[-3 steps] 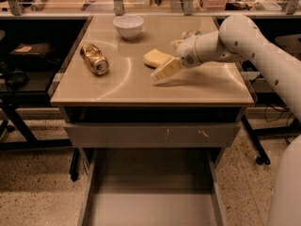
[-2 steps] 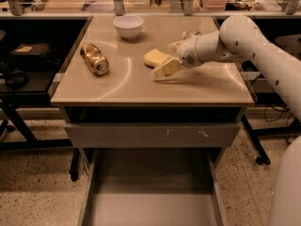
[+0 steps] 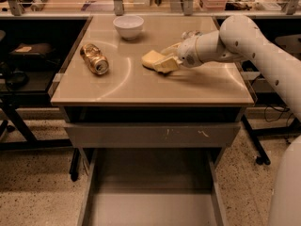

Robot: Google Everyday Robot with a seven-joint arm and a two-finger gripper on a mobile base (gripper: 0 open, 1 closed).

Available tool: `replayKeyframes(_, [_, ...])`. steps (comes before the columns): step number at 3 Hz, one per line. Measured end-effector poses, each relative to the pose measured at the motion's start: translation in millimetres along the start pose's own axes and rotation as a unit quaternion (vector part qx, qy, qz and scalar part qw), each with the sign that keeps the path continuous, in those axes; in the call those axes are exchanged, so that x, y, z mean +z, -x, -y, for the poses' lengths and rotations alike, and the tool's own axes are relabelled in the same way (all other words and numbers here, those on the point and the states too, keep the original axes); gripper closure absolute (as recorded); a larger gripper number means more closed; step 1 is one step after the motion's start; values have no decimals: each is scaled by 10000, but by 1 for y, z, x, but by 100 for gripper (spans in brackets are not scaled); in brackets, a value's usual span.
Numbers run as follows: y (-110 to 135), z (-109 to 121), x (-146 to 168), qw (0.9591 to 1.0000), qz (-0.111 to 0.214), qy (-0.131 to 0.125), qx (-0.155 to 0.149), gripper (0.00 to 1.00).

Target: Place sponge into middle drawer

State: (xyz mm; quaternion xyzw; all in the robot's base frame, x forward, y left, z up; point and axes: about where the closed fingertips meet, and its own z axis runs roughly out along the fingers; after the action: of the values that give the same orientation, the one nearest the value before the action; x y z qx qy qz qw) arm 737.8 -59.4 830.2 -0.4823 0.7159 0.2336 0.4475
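Grasping seems underway: the gripper (image 3: 163, 59) sits over the surface (image 3: 117, 86), jaws spread at the right end of the sponge (image 3: 149, 58). Next it should clench, lift, and carry to the near middle drawer (image 3: 150, 204).

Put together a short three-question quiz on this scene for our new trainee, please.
1. True or false: the sponge already lies in the middle drawer.
2. Where is the gripper? A: at the sponge. B: inside the drawer. C: down by the floor.
3. Fill in: the can lies on its ____.
Key: 1 false, it is on the table; 2 A; 3 side.
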Motion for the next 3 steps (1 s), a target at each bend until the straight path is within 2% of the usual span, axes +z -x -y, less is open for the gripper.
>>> replayKeyframes(1, [0,0,0,10000,0,1,0,90])
replayKeyframes(2, [0,0,0,10000,0,1,0,100])
replayKeyframes(3, [0,-12,-4,10000,44,31,-34,100])
